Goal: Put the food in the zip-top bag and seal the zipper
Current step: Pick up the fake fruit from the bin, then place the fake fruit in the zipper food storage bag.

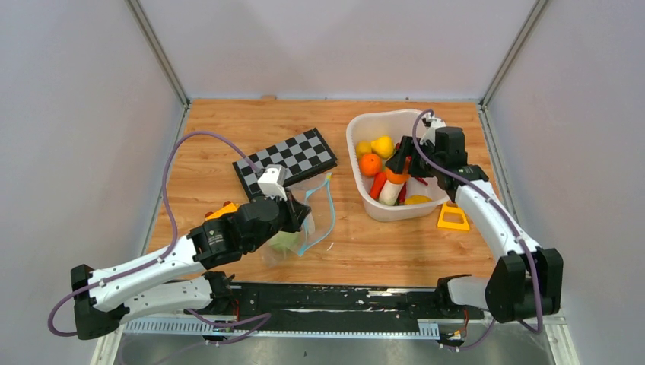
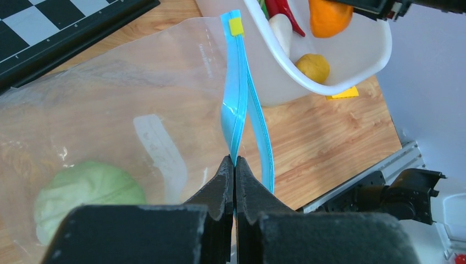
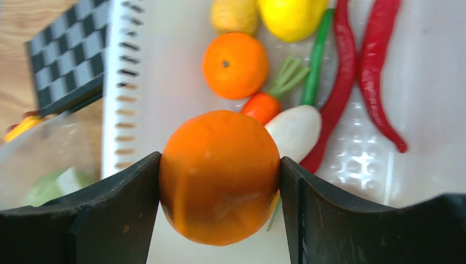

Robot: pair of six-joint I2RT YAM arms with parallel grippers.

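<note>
From above, the left fingers [image 1: 298, 218] pinch the zip-top bag [image 1: 316, 199] by its blue zipper [image 1: 329, 217]. The right fingers [image 1: 398, 163] hang over the white basket [image 1: 357, 137] and squeeze an orange fruit [image 1: 395, 176].

In the left wrist view, the fingers are pressed together on the zipper. Its two strips part only a little past the fingertips. A green cabbage [image 2: 82, 190] sits inside the bag, left of the fingers.

In the right wrist view, the orange fruit sits snug between the two fingers, touching both.

The fruit is round and smooth, so it may pop out. The bag's mouth looks narrow, so the fruit may bump the zipper and roll onto the worktop [image 1: 228, 129].
</note>
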